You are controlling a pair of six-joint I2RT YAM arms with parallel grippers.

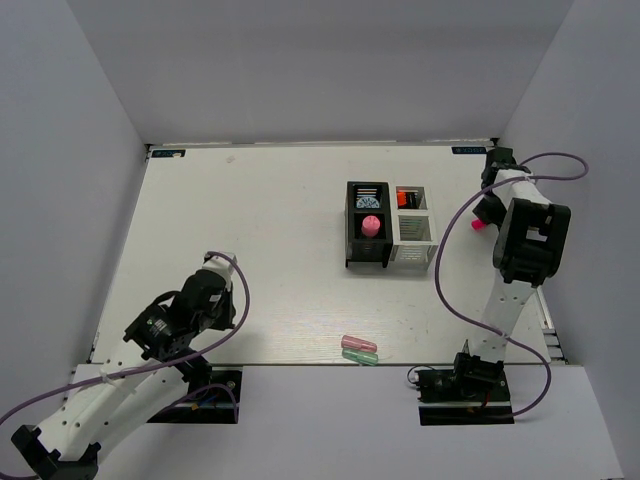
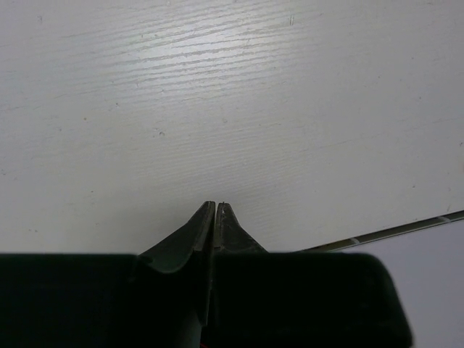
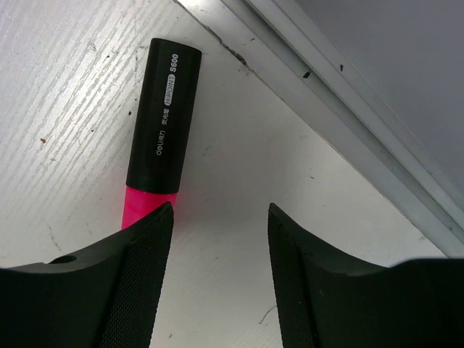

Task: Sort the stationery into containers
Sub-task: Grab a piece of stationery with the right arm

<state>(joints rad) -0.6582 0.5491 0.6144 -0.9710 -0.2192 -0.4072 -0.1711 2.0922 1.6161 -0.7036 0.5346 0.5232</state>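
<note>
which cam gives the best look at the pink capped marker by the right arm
Right wrist: the pink-capped marker lies large on the table, label readable, its pink end partly behind one finger of the open right tool. Top external shows only a small pink tip beside the right arm. Left wrist shows none of it.

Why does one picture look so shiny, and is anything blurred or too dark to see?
Top view: even light on the table, sharp, no glare. Left wrist view: a bright sheen across the table's grain near the top; the shut left gripper is nearly a black silhouette. Right wrist view: the marker is crisp enough to read its print; the open right gripper is dark.
</note>
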